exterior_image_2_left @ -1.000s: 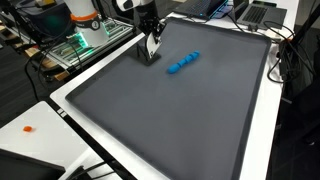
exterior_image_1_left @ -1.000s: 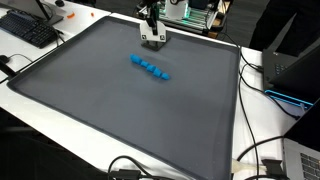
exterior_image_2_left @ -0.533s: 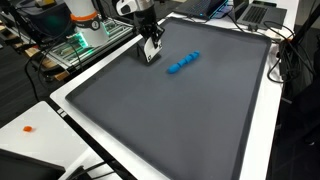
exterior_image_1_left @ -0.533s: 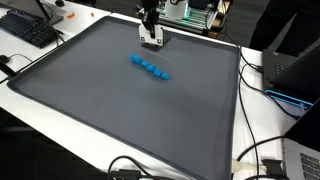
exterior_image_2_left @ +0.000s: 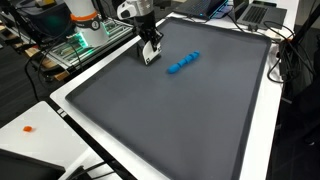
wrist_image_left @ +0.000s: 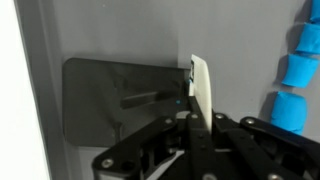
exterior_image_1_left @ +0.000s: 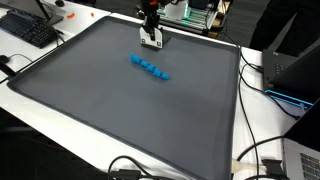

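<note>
A robotics lab workbench: a black computer keyboard [exterior_image_1_left: 28,30], loose black cables [exterior_image_1_left: 125,172], an open dark laptop [exterior_image_2_left: 258,12] and exposed green electronics [exterior_image_2_left: 72,45] ring a grey table mat [exterior_image_1_left: 120,110].

hand [wrist_image_left: 201,88]: black, comes in from the bottom, with a thin white piece held in its fingers above the mat.
blue blocks [wrist_image_left: 296,72]: bright blue, in a row on the mat, apart from the hand, on the side away from the white edge, partly cut off.
black object: rectangular, on the mat, between the hand and the white edge.
mat [wrist_image_left: 240,35]: flat and gray.
worktop [wrist_image_left: 9,90]: a white strip along the mat's edge.
</note>
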